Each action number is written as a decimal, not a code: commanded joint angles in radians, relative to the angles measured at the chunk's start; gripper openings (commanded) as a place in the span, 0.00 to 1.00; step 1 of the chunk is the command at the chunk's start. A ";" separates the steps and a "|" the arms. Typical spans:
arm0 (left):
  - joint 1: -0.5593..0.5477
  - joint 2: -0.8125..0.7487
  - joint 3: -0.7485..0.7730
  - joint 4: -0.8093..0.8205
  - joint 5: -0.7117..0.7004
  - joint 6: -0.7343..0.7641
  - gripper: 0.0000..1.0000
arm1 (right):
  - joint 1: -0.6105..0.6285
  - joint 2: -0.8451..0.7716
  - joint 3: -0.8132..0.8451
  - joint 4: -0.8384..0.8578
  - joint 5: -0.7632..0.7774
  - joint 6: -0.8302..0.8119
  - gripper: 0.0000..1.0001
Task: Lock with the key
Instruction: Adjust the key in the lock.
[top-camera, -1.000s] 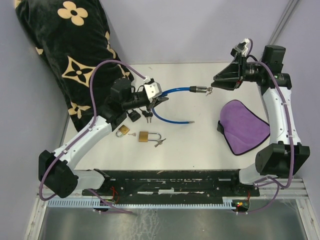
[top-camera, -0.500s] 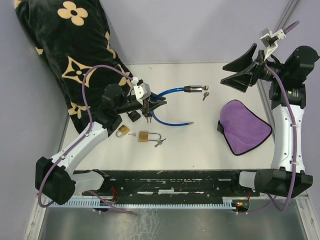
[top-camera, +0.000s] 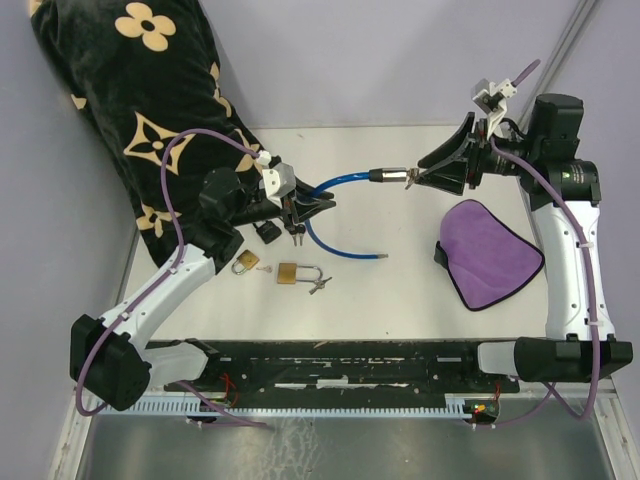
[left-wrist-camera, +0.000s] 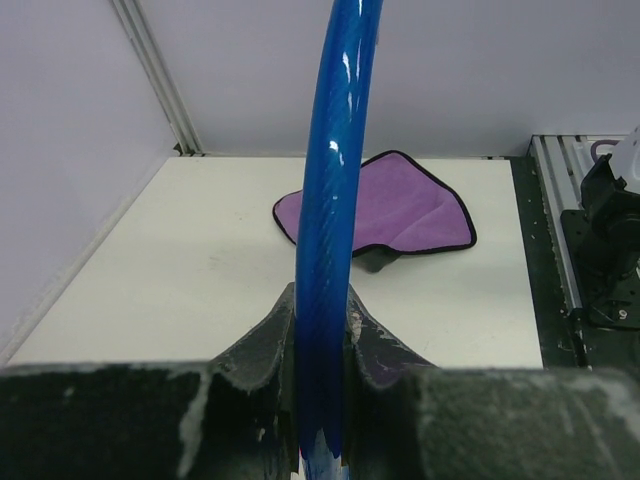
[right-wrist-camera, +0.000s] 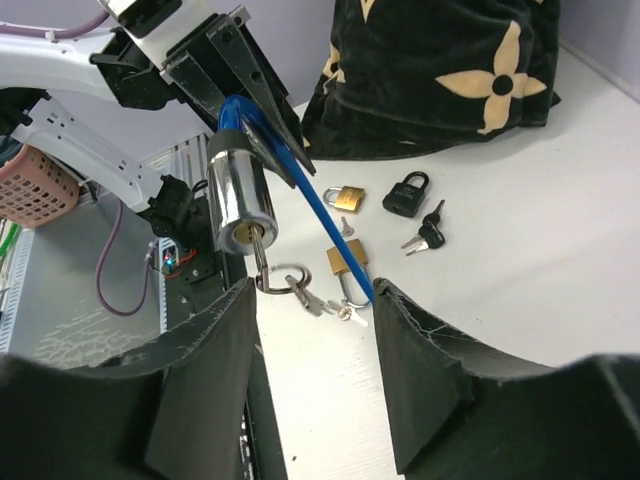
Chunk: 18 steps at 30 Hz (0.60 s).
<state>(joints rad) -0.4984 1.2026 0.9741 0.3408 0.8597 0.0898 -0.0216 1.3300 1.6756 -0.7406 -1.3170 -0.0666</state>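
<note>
The white table (top-camera: 400, 310) carries a black cushion (top-camera: 120, 90) with cream flowers, propped in the far left corner. A purple cloth (top-camera: 495, 250) lies on the right side, well apart from the locks.

The blue cable (top-camera: 345, 181) runs across the far middle of the table. The left gripper (top-camera: 318, 204) is clamped on it near its bend (the wrist view shows both fingers pressed against the blue sheath), and it holds that stretch off the surface. From the bend the cable curves back toward the near right, and its free end rests on the table left of the cloth.

At the cable's other end, pointing right, is the metal cylinder (top-camera: 388, 176). It is held in the air between the two grippers. The right gripper (top-camera: 418, 181) faces it from the right with its jaws spread wide, its tips just beside the cylinder's end and not yet closed.

Three padlocks lie near the left gripper, on its near side: a brass padlock (top-camera: 290, 272), a small padlock (top-camera: 245, 263) to its left, and a black padlock (top-camera: 267, 232) farther back, each with keys beside it.

The key (right-wrist-camera: 258, 248) sits in the cylinder's keyhole, with a ring (right-wrist-camera: 284, 277) and more keys hanging from it, between the right fingers in the wrist view.
</note>
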 joint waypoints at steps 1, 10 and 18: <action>0.006 -0.030 0.012 0.109 0.025 -0.047 0.03 | 0.014 0.004 0.028 -0.065 0.001 -0.026 0.53; 0.007 -0.033 0.012 0.106 0.027 -0.038 0.03 | 0.017 -0.031 -0.134 0.496 -0.104 0.523 0.44; 0.008 -0.035 0.015 0.101 0.030 -0.035 0.03 | -0.016 -0.046 -0.091 0.491 -0.148 0.530 0.54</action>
<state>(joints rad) -0.4984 1.2026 0.9741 0.3553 0.8680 0.0818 -0.0204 1.3209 1.5410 -0.3389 -1.4220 0.4061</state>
